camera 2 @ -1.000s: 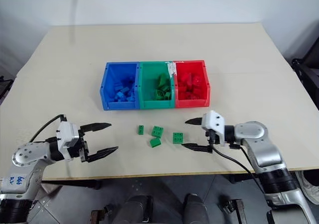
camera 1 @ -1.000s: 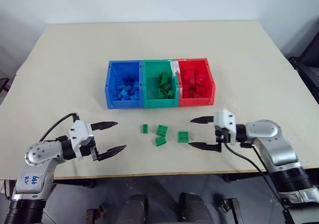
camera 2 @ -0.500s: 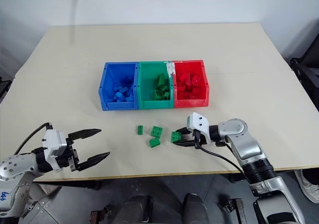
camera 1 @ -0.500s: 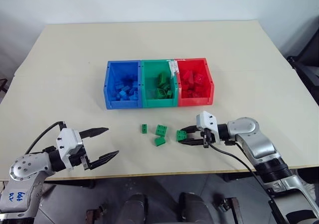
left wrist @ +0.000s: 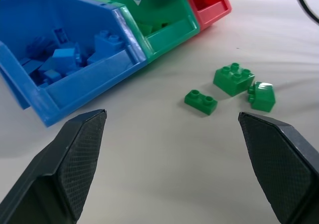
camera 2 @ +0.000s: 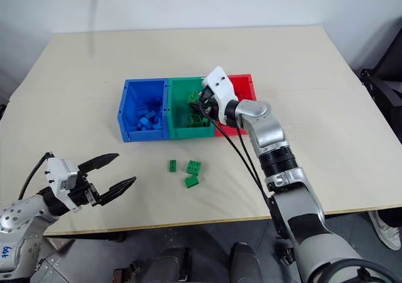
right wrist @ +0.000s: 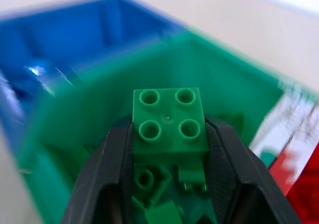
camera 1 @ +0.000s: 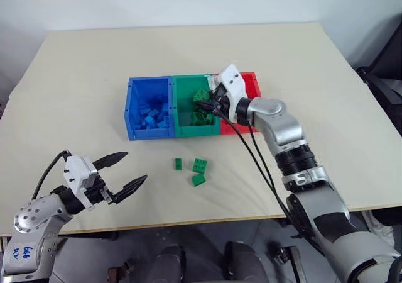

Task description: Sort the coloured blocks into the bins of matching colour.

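Right gripper [right wrist: 168, 184] of two black fingers clamped on a small bright green square plastic brick with four studs [right wrist: 169, 122], one pad on each flat side wall, studs facing the wrist camera; in the left eye view, poised at centre frame over the green middle bin [camera 1: 182, 127] of three joined open-top plastic bins, blue bin [camera 1: 133, 123] to its left, red bin [camera 1: 254, 82] to its right. Below the held brick, a heap of green bricks already lying in the green bin. Further out, toward lower centre of the frame, three loose green studded bricks on the beige table [camera 1: 81, 63]: a narrow two-stud brick [camera 1: 179, 164], a square four-stud brick [camera 1: 200, 165], and a sloped wedge-like brick [camera 1: 198, 180] just beside the square one. At lower left, left gripper [camera 1: 124, 170] spread wide and empty, fingers aimed toward those loose bricks but well apart from them. Judged light, rigid and smooth-sided: likely to slip or twist if pinched on a corner or across the studs, so best taken squarely on two opposite flat walls. Sloped brick probably the trickiest, with the slanted face to be avoided. Small size leaves little margin for an off-centre pinch.
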